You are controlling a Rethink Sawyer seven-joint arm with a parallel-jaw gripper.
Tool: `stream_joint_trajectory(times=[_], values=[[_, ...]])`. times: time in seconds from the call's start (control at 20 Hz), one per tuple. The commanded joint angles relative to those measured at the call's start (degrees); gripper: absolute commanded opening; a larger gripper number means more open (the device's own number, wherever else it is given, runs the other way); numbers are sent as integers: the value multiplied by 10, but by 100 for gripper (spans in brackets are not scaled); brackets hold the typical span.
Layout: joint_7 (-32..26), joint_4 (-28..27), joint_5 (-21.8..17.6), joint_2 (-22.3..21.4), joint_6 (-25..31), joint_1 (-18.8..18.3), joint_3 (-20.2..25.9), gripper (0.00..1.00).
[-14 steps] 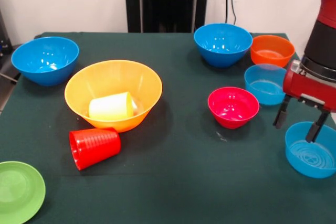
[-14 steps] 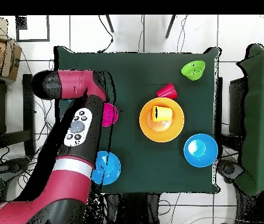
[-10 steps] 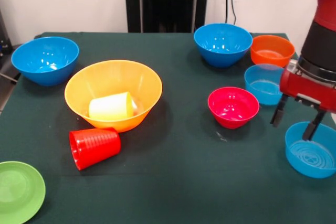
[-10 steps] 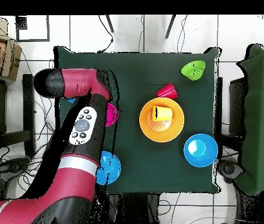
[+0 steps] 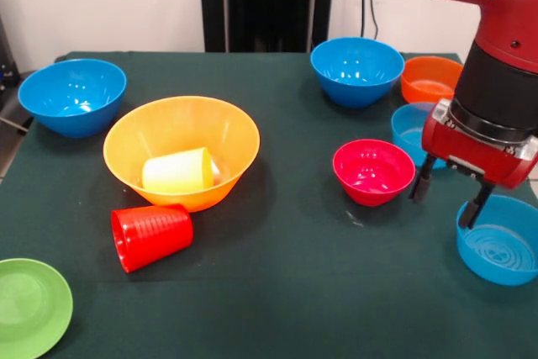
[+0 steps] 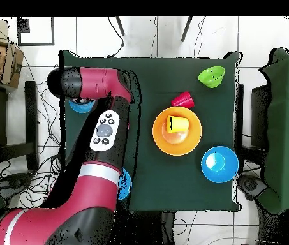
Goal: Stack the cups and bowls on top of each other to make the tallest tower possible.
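1 spread, empty gripper (image 5: 445,192) has slid from the pale blue bowl (image 5: 498,240) toward the pink-red bowl (image 5: 373,171), its likely next pick.

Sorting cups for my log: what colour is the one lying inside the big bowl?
Yellow. The cup lies on its side; the front view shows it best.

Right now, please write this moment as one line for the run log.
gripper: open, empty, between pink-red bowl and pale blue bowl | yellow cup: on its side in big yellow-orange bowl | red cup: lying on table | tower: not begun
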Motion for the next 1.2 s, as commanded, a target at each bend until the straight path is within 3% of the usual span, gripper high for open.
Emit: stream_joint_trajectory(times=[0.05,0.8,1.2], values=[[-34,-45,-27,28,59,0,74,100],[-20,-69,-18,53,48,9,84,100],[-15,-133,-28,96,75,19,63,100]])
